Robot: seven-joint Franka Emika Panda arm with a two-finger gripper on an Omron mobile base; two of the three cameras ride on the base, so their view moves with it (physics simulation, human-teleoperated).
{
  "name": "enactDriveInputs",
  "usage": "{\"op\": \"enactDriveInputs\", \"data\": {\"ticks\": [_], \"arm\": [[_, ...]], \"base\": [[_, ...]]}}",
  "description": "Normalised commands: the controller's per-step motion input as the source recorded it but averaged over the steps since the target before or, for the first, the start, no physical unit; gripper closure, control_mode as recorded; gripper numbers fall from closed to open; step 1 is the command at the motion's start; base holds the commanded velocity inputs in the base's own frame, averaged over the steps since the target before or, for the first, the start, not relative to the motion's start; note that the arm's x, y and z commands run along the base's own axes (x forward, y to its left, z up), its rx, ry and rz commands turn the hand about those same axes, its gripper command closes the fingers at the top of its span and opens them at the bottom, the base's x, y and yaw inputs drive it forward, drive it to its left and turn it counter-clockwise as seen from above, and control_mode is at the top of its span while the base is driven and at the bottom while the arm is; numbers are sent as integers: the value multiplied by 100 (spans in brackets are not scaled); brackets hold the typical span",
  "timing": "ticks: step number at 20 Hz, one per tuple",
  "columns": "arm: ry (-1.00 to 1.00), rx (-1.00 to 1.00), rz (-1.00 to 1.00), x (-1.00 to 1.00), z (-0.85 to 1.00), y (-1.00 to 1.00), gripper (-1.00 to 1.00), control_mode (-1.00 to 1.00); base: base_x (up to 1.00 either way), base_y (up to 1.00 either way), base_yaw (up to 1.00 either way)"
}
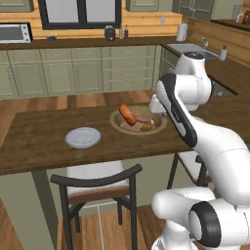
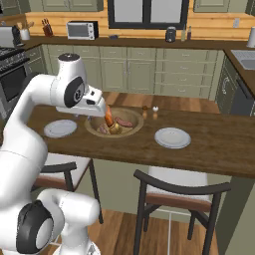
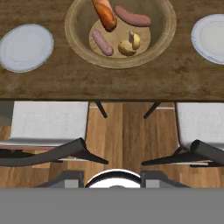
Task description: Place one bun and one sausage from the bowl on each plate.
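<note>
Dark brown wood forms the counter (image 3: 52,81), on which a wide, shallow bowl of light tan wood (image 3: 168,33) is set between two small flat pale grey-white plates (image 3: 25,47) (image 3: 210,37), each lying apart from its rim. All four food items are held inside the bowl. An orange-brown oblong roll (image 3: 105,14) is leaned against the bowl's inner wall, tilted upward. One slim pinkish-red sausage (image 3: 132,17) is laid just beside the roll, and a second sausage (image 3: 102,42) is laid on the bowl's floor. A yellowish-tan lumpy bun with darker spots (image 3: 130,45) is seen near the second sausage. Both plates are bare. In the left base view the bowl (image 1: 115,125) and one plate (image 1: 83,137) are seen on the counter, with the white arm raised beside them. Two dark-framed chairs with pale seats (image 3: 46,120) (image 3: 199,120) are tucked at the counter's near edge. The gripper is parted, since its fingertips are made out well apart in the hand view.
</note>
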Motion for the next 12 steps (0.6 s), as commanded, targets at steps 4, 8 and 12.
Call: {"op": "enactDriveInputs", "data": {"ticks": [4,8,12], "arm": [[3,0,0,53,-2,0,-100,-100],[7,0,0,100,-2,0,-100,-100],[8,0,0,100,-26,15,-100,-100]], "base": [[0,0,0],[0,0,0],[0,0,0]]}}
